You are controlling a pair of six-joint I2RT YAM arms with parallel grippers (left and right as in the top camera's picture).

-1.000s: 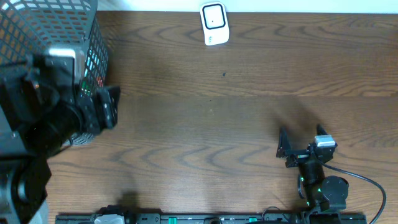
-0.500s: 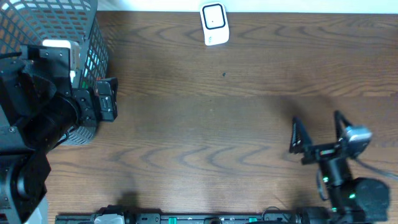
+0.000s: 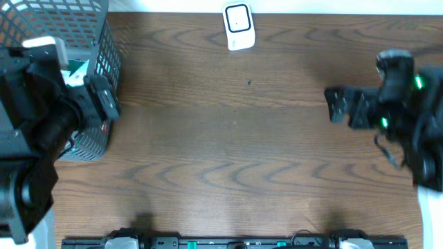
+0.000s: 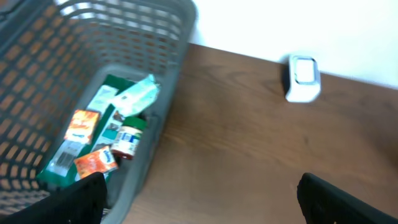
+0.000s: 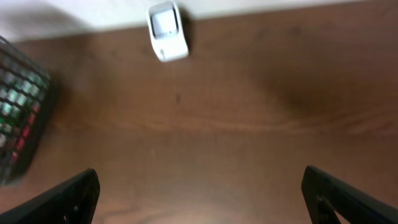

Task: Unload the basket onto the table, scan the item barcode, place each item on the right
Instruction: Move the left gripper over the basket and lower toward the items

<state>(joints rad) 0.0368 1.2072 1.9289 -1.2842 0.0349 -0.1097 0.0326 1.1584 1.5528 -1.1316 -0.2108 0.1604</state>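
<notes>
Several packaged items lie in the grey mesh basket: a pale green pouch, orange packets and a small red-labelled jar. The white barcode scanner stands at the table's far edge, also seen as the scanner and the scanner. My left gripper is open above the basket's near right wall, holding nothing; overhead the left gripper sits at the basket's right side. My right gripper hovers open over bare table at the right, pointing left, and the right gripper is empty.
The basket fills the table's far left corner, with its dark mesh wall at the left edge of the right wrist view. Brown wood table lies between the two arms. A black rail runs along the front edge.
The left gripper opened wider and shifted back over the basket. The right arm swung from the front edge up to the right middle, staying open.
</notes>
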